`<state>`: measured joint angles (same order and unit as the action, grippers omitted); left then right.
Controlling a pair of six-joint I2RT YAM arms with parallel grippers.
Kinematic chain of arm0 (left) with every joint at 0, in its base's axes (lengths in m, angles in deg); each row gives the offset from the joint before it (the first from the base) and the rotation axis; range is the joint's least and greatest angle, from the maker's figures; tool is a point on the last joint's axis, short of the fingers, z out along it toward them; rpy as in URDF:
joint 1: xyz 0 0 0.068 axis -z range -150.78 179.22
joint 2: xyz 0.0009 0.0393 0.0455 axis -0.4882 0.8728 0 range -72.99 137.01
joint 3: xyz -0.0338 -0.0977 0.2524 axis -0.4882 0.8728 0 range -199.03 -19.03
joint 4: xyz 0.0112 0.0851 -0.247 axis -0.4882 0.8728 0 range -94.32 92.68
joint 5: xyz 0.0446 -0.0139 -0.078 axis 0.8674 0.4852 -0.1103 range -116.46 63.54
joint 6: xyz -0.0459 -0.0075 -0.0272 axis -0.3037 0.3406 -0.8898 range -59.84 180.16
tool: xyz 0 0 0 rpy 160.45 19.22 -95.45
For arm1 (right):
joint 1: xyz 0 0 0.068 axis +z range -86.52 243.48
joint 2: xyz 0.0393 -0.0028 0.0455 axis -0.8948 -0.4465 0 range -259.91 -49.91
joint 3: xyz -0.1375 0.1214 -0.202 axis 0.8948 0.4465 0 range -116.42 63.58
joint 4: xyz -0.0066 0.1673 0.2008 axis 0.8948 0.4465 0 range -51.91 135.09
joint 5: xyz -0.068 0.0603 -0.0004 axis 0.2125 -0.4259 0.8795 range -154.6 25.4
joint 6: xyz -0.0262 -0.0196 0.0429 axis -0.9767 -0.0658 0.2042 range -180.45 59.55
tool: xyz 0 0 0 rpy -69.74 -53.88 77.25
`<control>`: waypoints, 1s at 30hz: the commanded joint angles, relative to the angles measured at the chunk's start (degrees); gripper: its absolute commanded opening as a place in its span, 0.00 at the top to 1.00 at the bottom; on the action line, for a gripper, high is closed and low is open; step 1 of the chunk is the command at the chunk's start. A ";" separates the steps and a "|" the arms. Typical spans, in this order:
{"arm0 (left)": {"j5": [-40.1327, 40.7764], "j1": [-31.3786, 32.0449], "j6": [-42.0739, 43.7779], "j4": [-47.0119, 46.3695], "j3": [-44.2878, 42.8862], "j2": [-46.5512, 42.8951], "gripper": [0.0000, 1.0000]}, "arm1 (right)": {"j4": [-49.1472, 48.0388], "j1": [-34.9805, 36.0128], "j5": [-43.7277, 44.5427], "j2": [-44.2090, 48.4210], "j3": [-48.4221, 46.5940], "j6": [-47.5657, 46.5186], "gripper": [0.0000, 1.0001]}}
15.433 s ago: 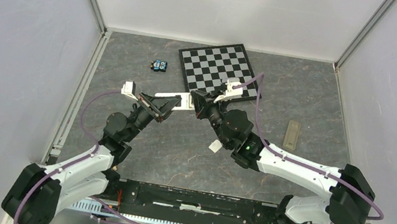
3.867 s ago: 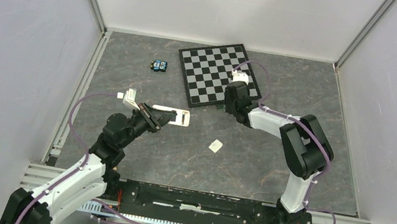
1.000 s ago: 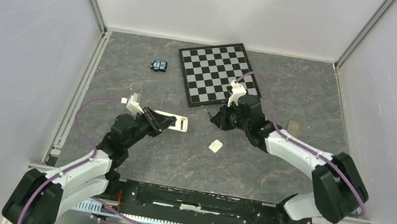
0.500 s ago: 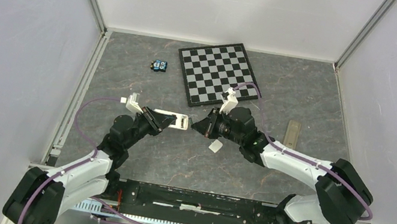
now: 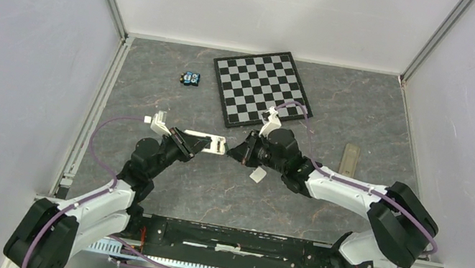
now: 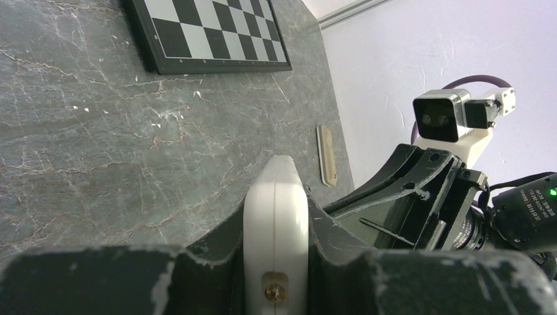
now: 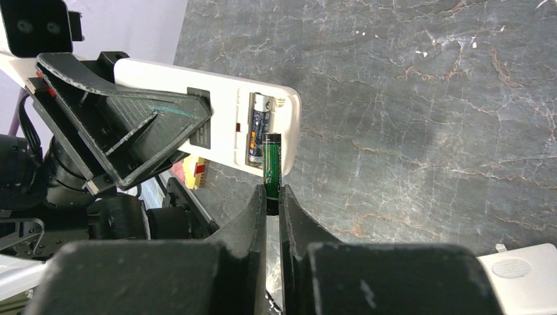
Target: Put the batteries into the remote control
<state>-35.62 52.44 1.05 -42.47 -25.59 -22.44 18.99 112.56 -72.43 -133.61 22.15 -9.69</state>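
My left gripper [image 5: 191, 144] is shut on the white remote control [image 5: 209, 145] and holds it above the table; the left wrist view shows it edge-on [image 6: 276, 197] between the fingers. In the right wrist view the remote's back [image 7: 217, 111] faces the camera with its compartment open, and one battery [image 7: 257, 128] lies in the left slot. My right gripper [image 7: 272, 193] is shut on the second battery [image 7: 271, 164], dark green, whose far end sits at the empty right slot. In the top view the right gripper [image 5: 238, 153] is right beside the remote's end.
A small white cover piece [image 5: 257, 174] lies on the table below the right gripper, also in the right wrist view [image 7: 519, 269]. A chessboard [image 5: 263, 87] lies at the back. A tan strip [image 5: 349, 160] lies right. A small blue object [image 5: 191, 78] lies back left.
My right gripper has moved left from the chessboard's edge to the remote's end with the battery. The left arm and the remote have moved down and turned.
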 commanded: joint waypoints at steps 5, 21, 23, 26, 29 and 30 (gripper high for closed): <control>-0.51 -0.20 -0.21 -5.13 0.24 0.62 0.98 | -2.99 0.47 -0.19 -1.51 -3.41 1.14 0.95; -1.29 -0.25 -0.17 -5.62 -0.20 0.70 0.98 | -3.16 0.71 0.32 -3.56 -4.54 2.76 0.85; -1.29 -0.26 -0.13 -5.66 -0.20 0.76 0.98 | -3.15 0.67 0.32 -3.57 -4.70 2.85 0.84; -1.33 -0.22 -0.13 -5.62 -0.28 0.76 0.98 | -2.82 0.69 0.02 -3.63 -4.97 3.12 0.80; -1.19 -0.26 -0.19 -5.62 -0.29 0.85 0.98 | -2.87 0.67 -0.33 -3.43 -4.98 3.30 0.74; -1.16 -0.23 -0.21 -5.66 -0.29 0.83 0.98 | -3.03 0.68 -0.44 -3.34 -4.89 3.36 0.73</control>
<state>-36.08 52.44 1.05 -43.95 -25.40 -21.85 17.99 112.97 -72.52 -137.04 19.57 -6.98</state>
